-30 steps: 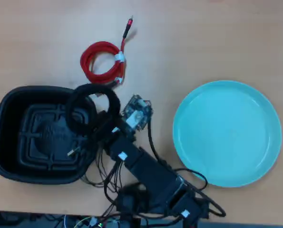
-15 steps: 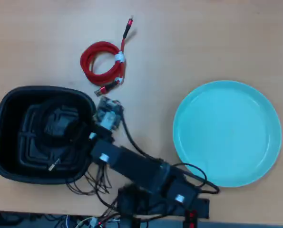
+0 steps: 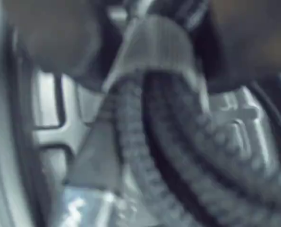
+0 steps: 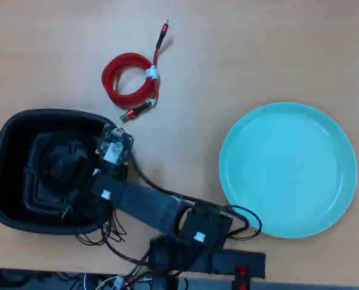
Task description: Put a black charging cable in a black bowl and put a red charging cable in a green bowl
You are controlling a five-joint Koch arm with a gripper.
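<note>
Over the black bowl [image 4: 1, 151]: my gripper [image 4: 76, 166] reaches inside it in the overhead view.
Black charging cable [image 3: 178, 142]: inside that bowl, filling my blurred wrist view.
My jaws: I cannot tell whether they pinch it.
Red charging cable [image 4: 129, 83]: on the table [image 4: 257, 48], above the bowl.
Green bowl [image 4: 288, 169]: well apart, right.
</note>
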